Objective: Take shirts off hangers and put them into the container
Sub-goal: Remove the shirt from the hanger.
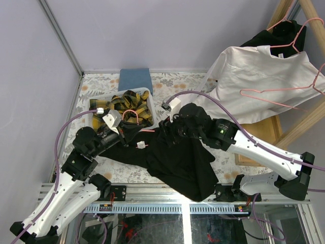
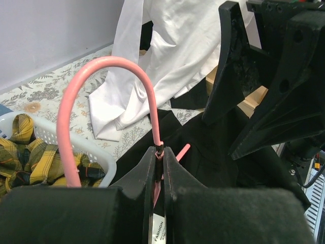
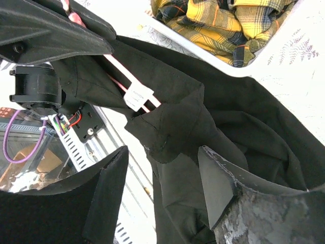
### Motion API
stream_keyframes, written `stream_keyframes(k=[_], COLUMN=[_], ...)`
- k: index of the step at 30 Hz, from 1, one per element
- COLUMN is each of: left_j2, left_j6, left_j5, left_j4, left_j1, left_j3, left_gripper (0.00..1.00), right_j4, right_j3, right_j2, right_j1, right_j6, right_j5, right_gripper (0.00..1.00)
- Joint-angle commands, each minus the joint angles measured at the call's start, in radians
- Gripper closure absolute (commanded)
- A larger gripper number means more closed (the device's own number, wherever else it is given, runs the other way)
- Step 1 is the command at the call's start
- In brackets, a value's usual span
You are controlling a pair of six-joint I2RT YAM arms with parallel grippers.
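Surface (image 1: 172, 84), floral print, runs under both arms. White shirt (image 1: 259, 76) hangs on a wooden rack (image 1: 292, 132), just beyond the right end effector (image 3: 162, 178), with a pink hanger (image 1: 277, 94) lying across it. A second black garment (image 1: 266, 35) and another pink hanger (image 1: 294, 33) sit higher up on the same rack. Black shirt (image 1: 177, 162) is spread between the two end effectors, one corner draped past the near edge. Right end effector stands wide: fingers apart, a fold of the black shirt in the gap, not clamped as far as I can see. Container (image 2: 94, 152) is just beyond and left of the left end effector (image 2: 160, 152), with the plaid shirt (image 1: 129, 109) bunched inside it. Blue cloth (image 1: 135, 80) lies beyond the container. Left end effector is pinched tight on the wire of the held hanger (image 2: 101, 63), hook arching up over its fingers, the rest still inside the black shirt's collar. White label (image 3: 139, 96) is at that collar.
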Motion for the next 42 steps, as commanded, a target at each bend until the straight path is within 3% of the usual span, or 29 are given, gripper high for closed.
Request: stream_keyframes(k=[1,6,9,14,20,23,34,42], left_j2=[-0.012,-0.012,-0.013,-0.020,-0.026,-0.048,-0.194,-0.287], left_j6=[-0.004,-0.004,-0.006,-0.009,-0.013,-0.014,-0.024,-0.010], left_j5=[0.012,0.016,0.015,-0.003,-0.137,-0.214,-0.495,-0.457], left_j4=[0.023,0.024,0.024,0.024,-0.015,-0.028,-0.060,-0.006], left_j1=[-0.006,-0.005,-0.006,-0.005,-0.005,-0.005,-0.005,-0.006], left_j3=[-0.004,-0.008,-0.007,-0.012,-0.011,-0.014,-0.041,-0.075], left_gripper=[1.00,1.00,1.00,1.00,1.00,1.00,1.00,1.00], right_j4=[0.075,0.040,-0.004,0.001,0.065,0.073,0.026,0.028], right_j3=[0.016,0.030,0.048,0.039,-0.028,-0.070,-0.166,-0.267], right_j2=[-0.028,0.014,0.050,0.044,-0.046,-0.086,-0.186,-0.279], right_j1=[0.002,0.002,0.002,0.002,0.002,0.002,0.002,-0.003], right_j6=[-0.008,-0.011,-0.015,-0.012,-0.028,-0.033,-0.061,-0.010], right_j5=[0.037,0.048,0.030,0.018,0.083,0.145,0.416,0.650], right_gripper=[0.33,0.30,0.36,0.65,0.77,0.91,0.94,1.00])
